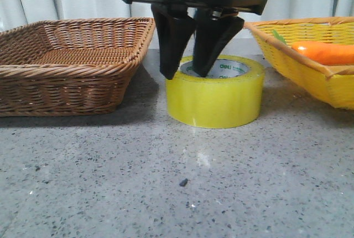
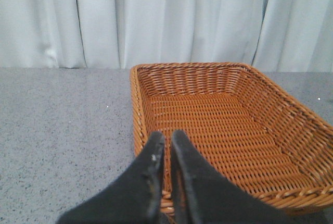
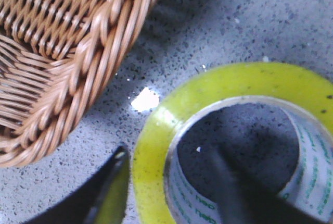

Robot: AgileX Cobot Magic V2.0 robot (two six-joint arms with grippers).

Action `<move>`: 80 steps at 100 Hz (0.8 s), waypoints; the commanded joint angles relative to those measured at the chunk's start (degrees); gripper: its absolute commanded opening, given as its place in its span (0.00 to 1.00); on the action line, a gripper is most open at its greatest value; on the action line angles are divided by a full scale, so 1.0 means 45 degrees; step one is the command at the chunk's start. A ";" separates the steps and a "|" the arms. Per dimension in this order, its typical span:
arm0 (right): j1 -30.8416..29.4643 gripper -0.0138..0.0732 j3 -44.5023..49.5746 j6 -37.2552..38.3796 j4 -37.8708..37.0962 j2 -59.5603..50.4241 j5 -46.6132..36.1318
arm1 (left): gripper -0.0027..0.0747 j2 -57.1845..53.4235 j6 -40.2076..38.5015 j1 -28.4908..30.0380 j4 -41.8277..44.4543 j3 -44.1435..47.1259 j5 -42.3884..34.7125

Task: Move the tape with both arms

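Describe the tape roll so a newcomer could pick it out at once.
On the grey speckled table, look between the brown wicker basket and the yellow basket. The tape stands there on the bare tabletop, a black end effector straddling its wall. Only it is a glossy translucent yellow ring, its white core lettered in green.

Right gripper (image 1: 188, 74): pointed straight down at the middle of the front view, jaws parted, one finger (image 3: 106, 193) outside the tape (image 1: 215, 98) wall, the other inside the core.
Right grip: fingers straddled the wall; contact could not be told.
Left gripper (image 2: 166, 143): fingers nearly together, narrow gap, holding nothing, pointed forward about level, well above the table.
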 commanded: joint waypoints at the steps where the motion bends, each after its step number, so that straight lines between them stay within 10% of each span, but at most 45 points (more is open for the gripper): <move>1: 0.0002 0.57 -0.0438 -0.0085 -0.0044 -0.0701 -0.0277 | 0.15 0.0235 -0.0131 0.0028 -0.0191 -0.0509 -0.0791; 29: 0.0002 0.55 -0.0488 -0.0085 -0.0044 -0.2229 -0.0324 | 0.33 0.0822 -0.0131 0.0028 -0.0273 -0.2144 0.1407; 61: 0.0002 0.08 -0.0442 -0.0085 -0.0395 -0.5698 -0.0732 | 0.33 0.3294 0.1378 -0.0878 -0.1321 -0.4156 0.1832; 80: 0.0002 0.07 -0.0104 -0.0085 -0.1166 -0.7612 -0.1187 | 0.34 0.5424 0.1426 -0.2970 -0.1436 -0.5260 0.1759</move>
